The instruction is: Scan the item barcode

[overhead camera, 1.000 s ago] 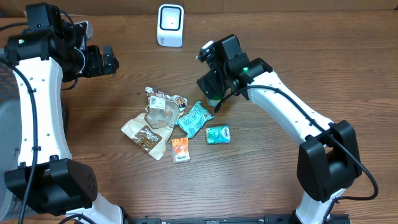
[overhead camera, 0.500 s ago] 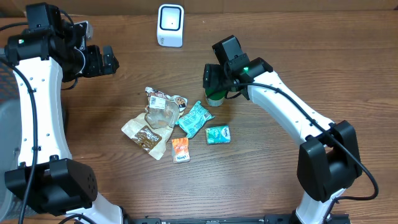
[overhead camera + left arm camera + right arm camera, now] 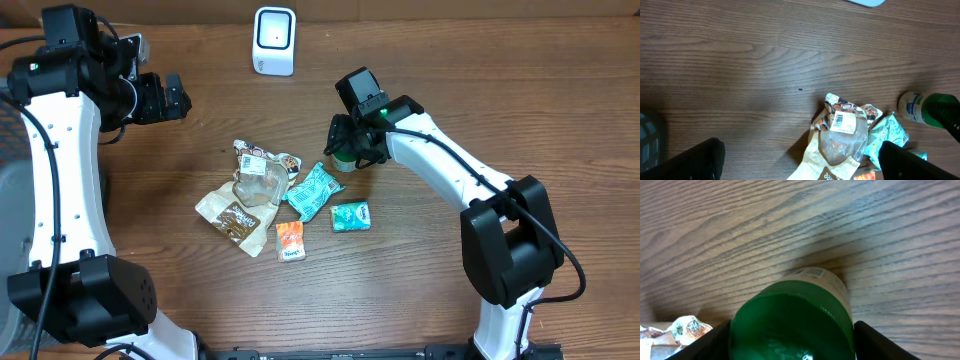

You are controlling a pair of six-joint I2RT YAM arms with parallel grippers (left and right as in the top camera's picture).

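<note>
A small bottle with a green cap point(image 3: 790, 320) stands upright on the wooden table, right of the snack pile. It also shows in the left wrist view, the bottle point(image 3: 925, 107) at the right edge. My right gripper point(image 3: 792, 342) is down over it, one finger against each side of the cap. Seen from overhead, the right gripper point(image 3: 350, 150) hides most of the bottle point(image 3: 343, 164). The white scanner point(image 3: 274, 40) stands at the back of the table. My left gripper point(image 3: 170, 95) hangs open and empty at the far left, well away from the pile.
Left of the bottle lies a pile: a clear bag with a barcode label point(image 3: 260, 170), a brown pouch point(image 3: 238, 212), a teal packet point(image 3: 313, 190), a small green packet point(image 3: 350, 216) and an orange packet point(image 3: 290, 241). A grey basket point(image 3: 647, 142) sits at the left edge.
My right gripper swung round, came down over the bottle and narrowed its jaws onto the green cap. The left arm and the pile have not moved.
</note>
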